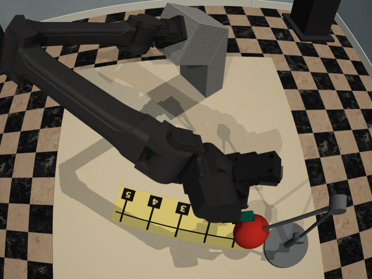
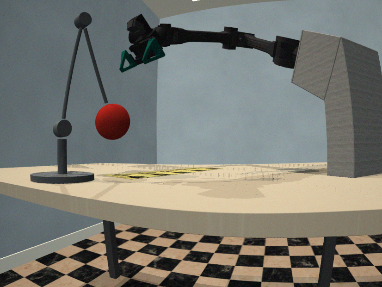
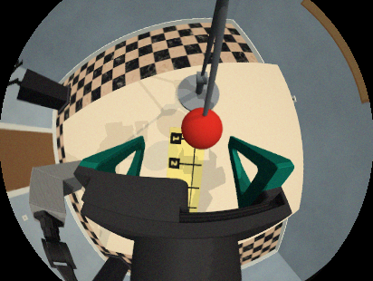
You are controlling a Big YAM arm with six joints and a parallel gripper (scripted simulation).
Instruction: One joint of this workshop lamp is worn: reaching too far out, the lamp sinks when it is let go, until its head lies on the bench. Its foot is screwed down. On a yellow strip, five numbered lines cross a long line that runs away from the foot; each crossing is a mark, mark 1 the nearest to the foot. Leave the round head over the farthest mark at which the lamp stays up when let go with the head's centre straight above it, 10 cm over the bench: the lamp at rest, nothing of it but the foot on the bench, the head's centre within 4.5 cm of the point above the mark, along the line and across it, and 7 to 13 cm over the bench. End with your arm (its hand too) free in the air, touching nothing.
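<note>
The lamp's round red head (image 1: 251, 231) (image 2: 112, 121) (image 3: 202, 131) hangs well above the bench from its upper arm. The elbow joint (image 1: 337, 204) (image 2: 83, 20) stands high, with the two rods in a narrow upside-down V. The grey foot (image 1: 288, 259) (image 2: 40, 178) (image 3: 187, 97) is on the bench. The yellow strip (image 1: 166, 210) (image 3: 174, 151) runs away from it; the head appears over its mark 1 end, its exact spot unclear. My gripper (image 2: 133, 67) (image 3: 186, 140) is open and empty, higher than the head and on its strip side. In the top view the arm hides part of the strip.
The grey angled pedestal (image 1: 207, 45) (image 2: 345, 108) carries the arm's base at the bench's other end. The arm's links (image 1: 87, 87) (image 2: 203, 36) cross high over the bench (image 1: 90, 249) (image 2: 246, 203). A dark post (image 1: 314, 20) (image 3: 43, 88) stands off the bench.
</note>
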